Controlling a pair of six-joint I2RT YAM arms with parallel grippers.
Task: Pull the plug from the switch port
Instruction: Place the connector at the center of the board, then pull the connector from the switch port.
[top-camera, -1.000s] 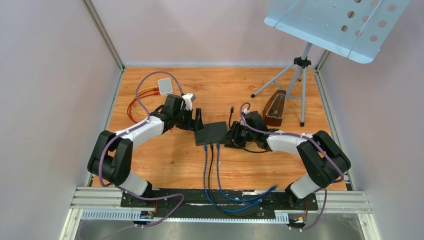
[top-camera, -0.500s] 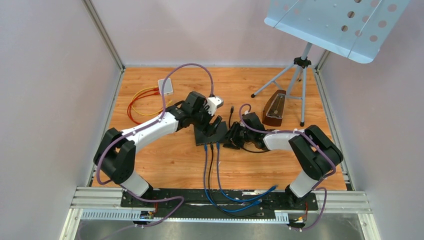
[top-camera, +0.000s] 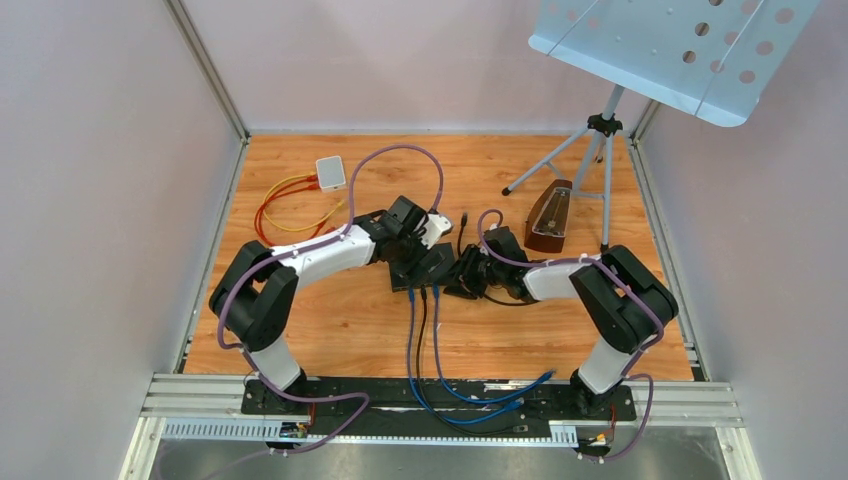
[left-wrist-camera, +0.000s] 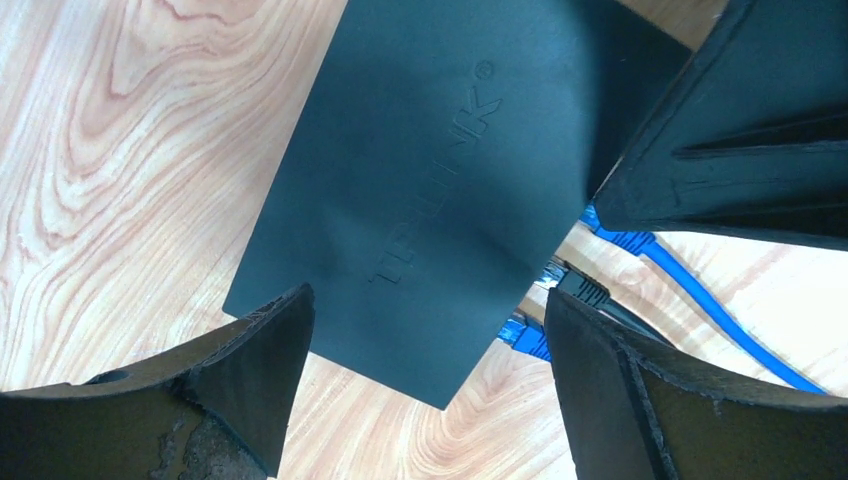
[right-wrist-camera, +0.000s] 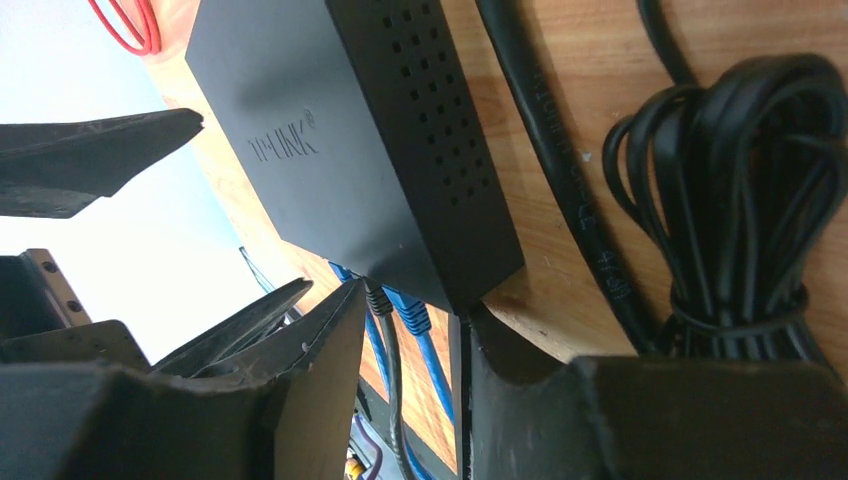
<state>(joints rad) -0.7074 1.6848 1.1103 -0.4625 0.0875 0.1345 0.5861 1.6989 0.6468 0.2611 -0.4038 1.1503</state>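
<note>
The left gripper (left-wrist-camera: 430, 310) hangs right over the switch (left-wrist-camera: 420, 170), jaws spread wide with nothing in them. The black box fills the middle of the left wrist view. The fingers straddle its lower edge, a placement that looks made for dropping onto the port side.

Three plugs sit in the ports at the lower right of that view: a blue plug (left-wrist-camera: 527, 337), a black plug (left-wrist-camera: 582, 290) and a second blue plug (left-wrist-camera: 618, 237). Which one is the target can't be told.

The right gripper (right-wrist-camera: 417, 310) is narrowed to a slim gap at the switch's near corner, probably bracing the box against the pull. Whether it actually pinches the casing can't be told.

The plugs are packed tight, and a dark wedge, likely a right finger, crowds the upper right above them. The coiled black cord (right-wrist-camera: 740, 200) lies beside the switch. The metronome (top-camera: 548, 222) and music stand (top-camera: 603, 150) stand well clear at the upper right of the table (top-camera: 330, 330).
</note>
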